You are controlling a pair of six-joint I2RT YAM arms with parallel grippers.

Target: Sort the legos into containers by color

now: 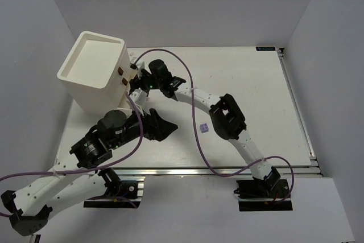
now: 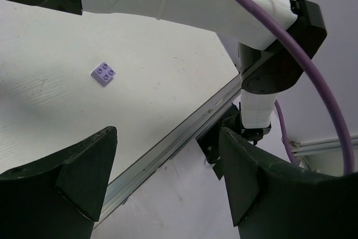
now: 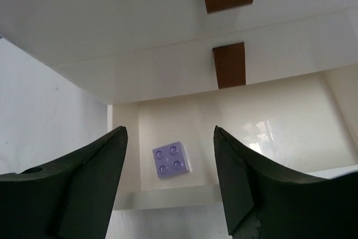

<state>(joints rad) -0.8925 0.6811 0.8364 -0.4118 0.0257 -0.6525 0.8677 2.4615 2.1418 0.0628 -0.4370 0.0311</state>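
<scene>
**Step in hand: placing a lavender brick.**

The right arm [image 1: 196, 96] reaches to the front of the box [image 1: 91, 92]. Its jaws stand wide apart above an open drawer [image 3: 263, 132]. They hold nothing. A lavender lego [image 3: 172, 159] lies studs-up on the drawer floor, near the front wall, clear of both jaws. Two brown knobs [image 3: 229, 64] mark the shut drawers above it. The placing itself appears complete; the arm's exit from the drawer is not yet done.

The left arm [image 1: 57, 183] hangs over the bench [image 1: 256, 83], jaws wide and empty. A second lavender lego [image 2: 104, 73] lies studs-up on the bench, ahead of the jaws and to one side, well apart from them. No other brick shows in any view.

**Next move, as judged:**

1. Lift the right jaws straight up and back, clear of the drawer rim and the knobs.
2. Bring one set of jaws over the second lavender lego, square to its sides.
3. Lower until the tips straddle the brick, then close. The brick is small and flat, so a poor centring would likely push it aside.
4. Carry it to the same drawer.
</scene>
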